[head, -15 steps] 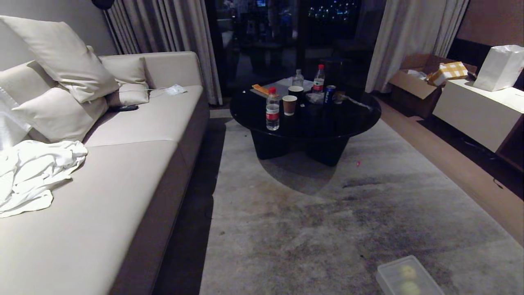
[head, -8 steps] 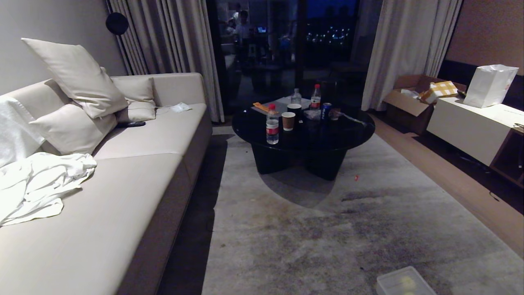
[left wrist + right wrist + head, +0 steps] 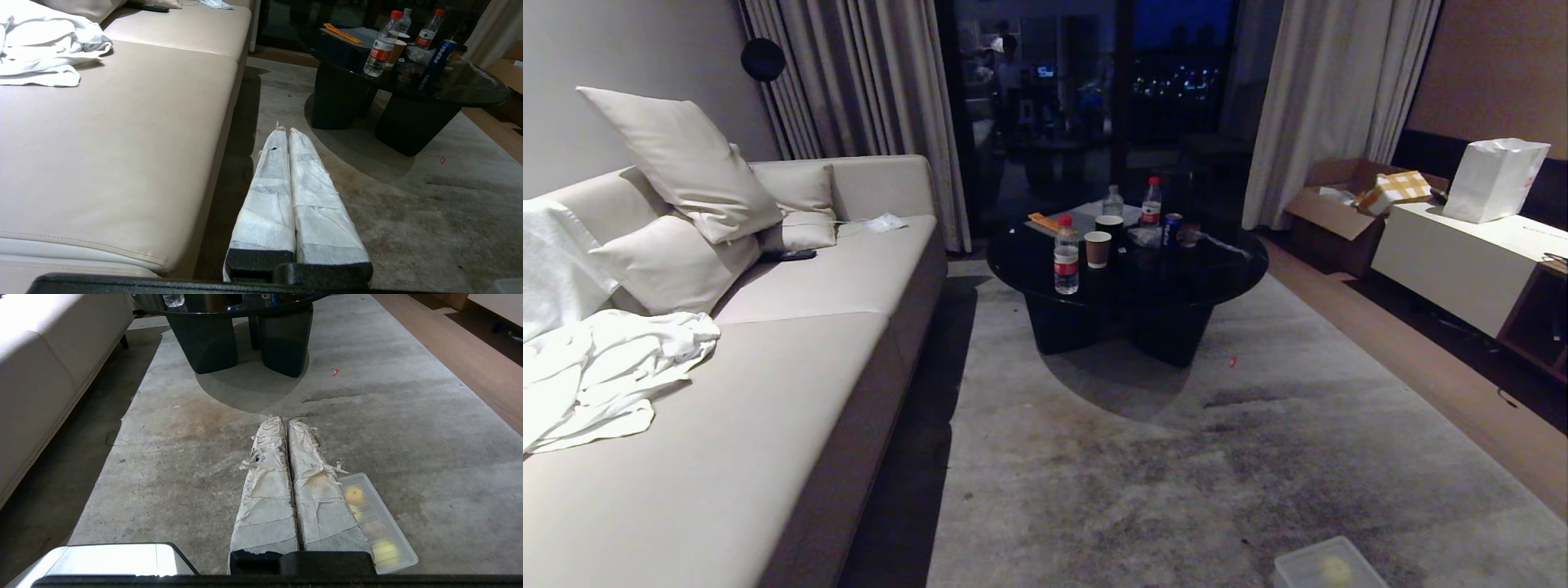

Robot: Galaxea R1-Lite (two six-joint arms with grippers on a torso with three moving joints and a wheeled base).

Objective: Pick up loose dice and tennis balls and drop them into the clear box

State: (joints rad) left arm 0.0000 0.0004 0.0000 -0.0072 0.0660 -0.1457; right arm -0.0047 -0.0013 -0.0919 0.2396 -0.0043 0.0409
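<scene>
The clear box (image 3: 1298, 565) lies on the grey carpet at the head view's bottom right edge, partly cut off. A yellow-green tennis ball (image 3: 1335, 567) shows through its cloudy plastic. In the right wrist view the box (image 3: 393, 523) sits just beside my right gripper (image 3: 284, 420), which is shut and empty above the carpet. A round yellow shape (image 3: 354, 494) and blurred beige and yellow shapes show inside the box. I cannot tell which of them are dice. My left gripper (image 3: 286, 130) is shut and empty near the sofa's front edge. No loose dice or balls are in view.
A beige sofa (image 3: 792, 384) with pillows and a white cloth runs along the left. A round black coffee table (image 3: 1127, 269) carries bottles, cups and a can. A cardboard box (image 3: 1339, 208) and a white cabinet (image 3: 1462, 261) stand at the right. A small red scrap (image 3: 1233, 360) lies on the carpet.
The head view has tilted upward, so the whole scene has slid down and the clear box sits lower at the bottom edge. Nothing in the room has moved.
</scene>
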